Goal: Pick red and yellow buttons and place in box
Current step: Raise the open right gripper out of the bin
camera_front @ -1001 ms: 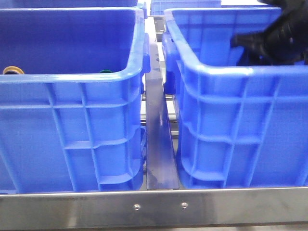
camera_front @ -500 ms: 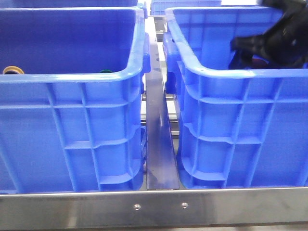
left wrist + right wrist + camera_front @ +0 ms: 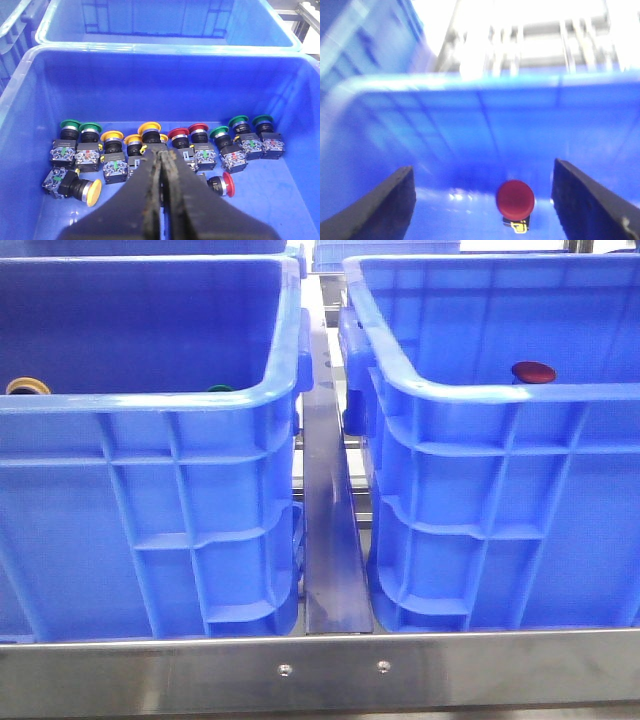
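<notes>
Right end effector (image 3: 482, 200) wide, empty; red button (image 3: 515, 198) on crate floor between fingers.

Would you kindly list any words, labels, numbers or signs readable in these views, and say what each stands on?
No text can be read in any view.
Small white labels on the black switch blocks of the push buttons in the left blue plastic crate: too small to read.
Yellow mark under the red domed button in the right wrist view: blurred, unreadable.
Blue crates and steel rail in the front view: no lettering visible.
</notes>
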You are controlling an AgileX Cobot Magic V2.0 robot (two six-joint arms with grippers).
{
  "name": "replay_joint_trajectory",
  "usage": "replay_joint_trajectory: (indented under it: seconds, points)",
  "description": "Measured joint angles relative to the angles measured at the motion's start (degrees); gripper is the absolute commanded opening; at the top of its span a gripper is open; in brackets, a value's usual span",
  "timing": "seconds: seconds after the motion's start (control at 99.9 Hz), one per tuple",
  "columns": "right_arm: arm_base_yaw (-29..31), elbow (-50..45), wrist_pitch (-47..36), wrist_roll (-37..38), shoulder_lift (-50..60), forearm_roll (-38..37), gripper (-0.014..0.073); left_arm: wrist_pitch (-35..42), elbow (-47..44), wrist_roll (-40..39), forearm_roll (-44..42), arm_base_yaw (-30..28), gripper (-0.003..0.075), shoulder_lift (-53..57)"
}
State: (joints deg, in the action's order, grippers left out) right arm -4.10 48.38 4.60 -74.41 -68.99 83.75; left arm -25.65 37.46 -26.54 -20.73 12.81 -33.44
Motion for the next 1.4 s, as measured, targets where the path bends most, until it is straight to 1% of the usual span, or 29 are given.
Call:
replay_joint_trajectory:
  seconds: [0.29, 0.36, 0.41, 0.46, 0.47, 0.48, 0.49, 0.5, 0.53, 0.581, 0.601, 0.651, 0.761, 0.811, 0.991, 1.041, 1.091, 1.161, 1.231, 1.301, 1.351, 1.401]
  points:
    - [0.00, -9.30, 0.31, 0.00, 20.37, 0.00, 0.0580, 0.10, 0.00, 0.00, 0.00, 0.00, -0.0020, 0.00]
    - [0.00, -11.66, -0.17, 0.00, 24.27, 0.00, 0.0561, 0.10, 0.00, 0.00, 0.00, 0.00, -0.0020, 0.00]
    - [0.00, -13.49, -0.94, 0.00, 26.68, 0.00, 0.0517, 0.10, 0.00, 0.00, 0.00, 0.00, -0.0020, 0.00]
    - [0.00, -15.00, -1.98, 0.00, 28.82, 0.00, 0.0451, 0.10, 0.00, 0.00, 0.00, 0.00, -0.0020, 0.00]
    - [0.00, -16.20, -2.86, 0.00, 30.73, 0.00, 0.0362, 0.10, 0.00, 0.00, 0.00, 0.00, -0.0020, 0.00]
    - [0.00, -16.58, -2.97, 0.00, 31.19, 0.00, 0.0338, 0.10, 0.00, 0.00, 0.00, 0.00, -0.0020, 0.00]
    - [0.00, -16.94, -3.17, 0.00, 31.41, 0.00, 0.0338, 0.10, 0.00, 0.00, 0.00, 0.00, -0.0020, 0.00]
    - [0.00, -16.94, -3.19, 0.00, 31.61, 0.00, 0.0314, 0.10, 0.00, 0.00, 0.00, 0.00, -0.0020, 0.00]
    - [0.00, -17.79, -3.46, 0.00, 32.35, 0.00, 0.0277, 0.10, 0.00, 0.00, 0.00, 0.00, -0.0020, 0.00]
    - [0.00, -18.80, -3.69, 0.00, 33.43, 0.00, 0.0182, 0.10, 0.00, 0.00, 0.00, 0.00, -0.0020, 0.00]
    - [0.00, -19.17, -3.69, 0.00, 33.54, 0.00, 0.0159, 0.10, 0.00, 0.00, 0.00, 0.00, -0.0020, 0.00]
    - [0.00, -19.87, -3.69, 0.00, 34.13, 0.00, 0.0071, 0.10, 0.00, 0.00, 0.00, 0.00, -0.0020, 0.00]
    - [0.00, -20.50, -3.10, 0.00, 34.14, 0.00, -0.0075, 0.10, 0.00, 0.00, 0.00, 0.00, -0.0020, 0.00]
    - [0.00, -20.50, -2.52, 0.00, 34.14, 0.00, -0.0063, 0.21, 0.00, 0.00, 0.00, 0.00, -0.0020, 0.00]
    - [0.00, -20.50, -1.73, 0.00, 34.24, 0.00, -0.0067, 0.21, 0.00, 0.00, 0.00, 0.00, -0.0013, 0.00]
    - [0.00, -20.50, -1.68, 0.00, 34.24, 0.00, -0.0067, 0.21, 0.00, 0.00, 0.00, 0.00, 0.0015, 0.00]
    - [0.00, -20.50, -1.68, 0.00, 34.24, 0.00, -0.0067, 0.35, 0.00, 0.22, 0.00, 0.00, 0.0068, 0.00]
    - [0.00, -20.50, -1.68, 0.00, 34.24, 0.00, -0.0067, 0.89, 0.00, 0.91, 0.00, 0.00, 0.0178, 0.00]
    - [0.00, -20.50, -1.58, 0.00, 34.24, 0.00, -0.0067, 1.74, 0.00, 1.25, 0.00, 0.00, 0.0321, 0.00]
    - [0.00, -20.50, -1.59, 0.00, 34.24, 0.00, -0.0067, 2.45, 0.00, 1.51, -0.05, 0.00, 0.0434, 0.00]
    - [0.00, -20.50, -1.46, 0.00, 34.24, 0.00, -0.0067, 2.46, 0.00, 1.51, -0.14, 0.00, 0.0484, 0.00]
    - [0.00, -20.50, -1.32, 0.00, 34.24, 0.00, -0.0067, 2.54, 0.00, 1.51, -0.14, 0.00, 0.0505, -0.38]
